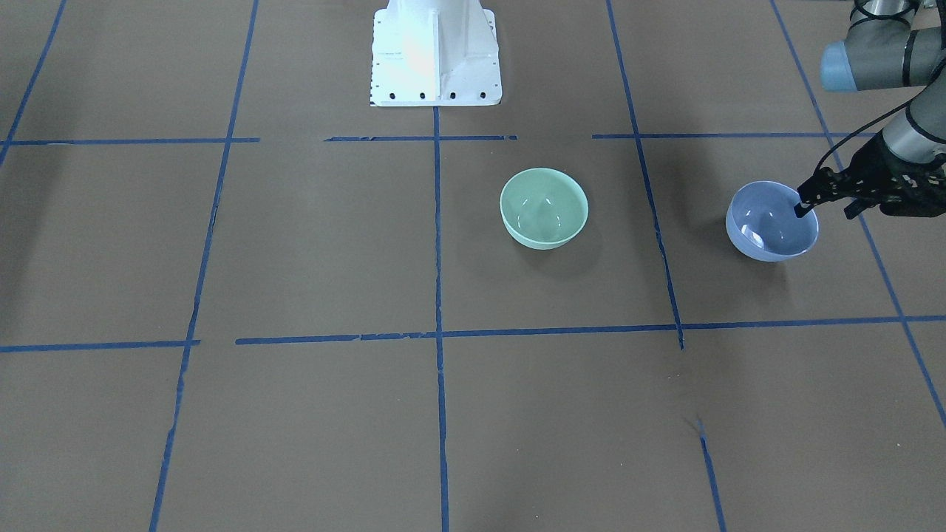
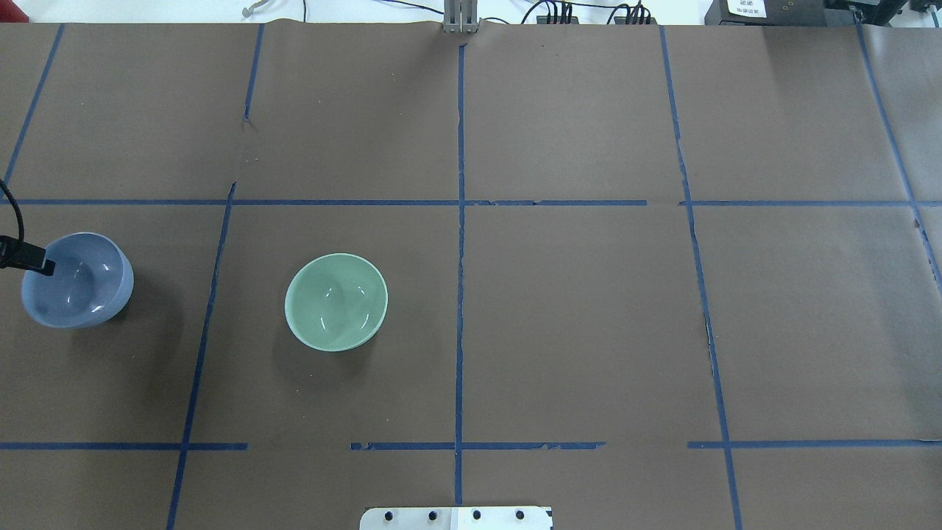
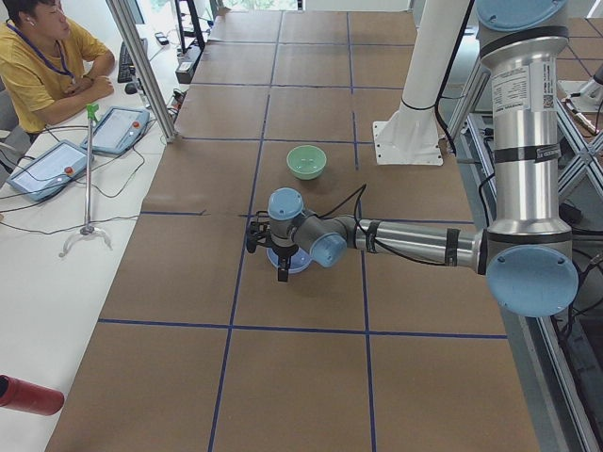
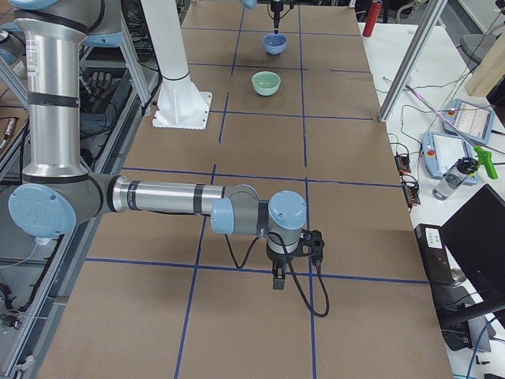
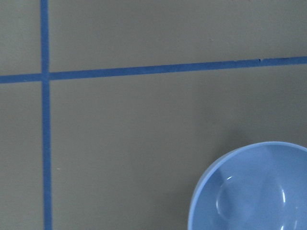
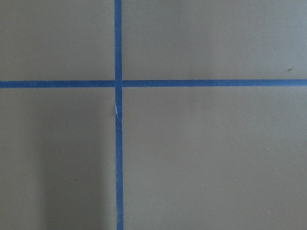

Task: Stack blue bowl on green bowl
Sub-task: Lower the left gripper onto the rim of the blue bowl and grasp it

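Left jaws spread astride rim of blue bowl (image 1: 768, 225), mouth up; right jaws open.

Brown paper (image 2: 574, 316) crossed by blue tape (image 2: 460, 294) covered the table. At a white bench (image 3: 57, 292) beside it, a person (image 3: 42, 56) in yellow sat near two pendants (image 3: 118, 130). A red cylinder (image 3: 28, 395) lay on the bench's near end.

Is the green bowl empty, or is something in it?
Empty: the green bowl shows only its bare, glossy inside with light glints, seen from overhead.
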Controlling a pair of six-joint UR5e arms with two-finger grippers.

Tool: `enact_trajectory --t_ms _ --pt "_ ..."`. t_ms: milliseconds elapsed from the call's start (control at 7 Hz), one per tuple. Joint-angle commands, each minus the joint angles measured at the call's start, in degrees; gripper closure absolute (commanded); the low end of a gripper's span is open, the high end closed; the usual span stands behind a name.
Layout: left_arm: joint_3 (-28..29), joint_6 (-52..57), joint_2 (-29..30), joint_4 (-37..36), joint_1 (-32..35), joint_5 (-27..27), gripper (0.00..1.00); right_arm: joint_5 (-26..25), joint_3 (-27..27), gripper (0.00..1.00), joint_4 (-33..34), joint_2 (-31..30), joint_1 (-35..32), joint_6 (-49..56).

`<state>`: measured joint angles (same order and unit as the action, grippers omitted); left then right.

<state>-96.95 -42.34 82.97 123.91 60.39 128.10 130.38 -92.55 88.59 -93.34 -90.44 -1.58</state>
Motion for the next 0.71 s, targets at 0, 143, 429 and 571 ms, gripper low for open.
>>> enact_trajectory --t_ms 0,143,429,571 --pt "0.97 -3.98 -0.09 3.0 -2.73 -2.67 0.36 -0.04 0.0 0.0 0.0 0.0 0.0 0.0" --pt "0.62 -3.54 -0.96 3.0 -2.64 -2.76 0.45 0.05 0.0 0.0 0.0 0.0 0.0 0.0" --pt "-0.26 -3.45 -2.28 3.0 -2.2 -2.85 0.46 -0.04 0.0 0.0 0.0 0.0 0.0 0.0" --pt "-0.78 -3.45 -2.99 3.09 -2.12 -2.85 0.46 -0.04 0.0 0.0 0.0 0.0 0.0 0.0"
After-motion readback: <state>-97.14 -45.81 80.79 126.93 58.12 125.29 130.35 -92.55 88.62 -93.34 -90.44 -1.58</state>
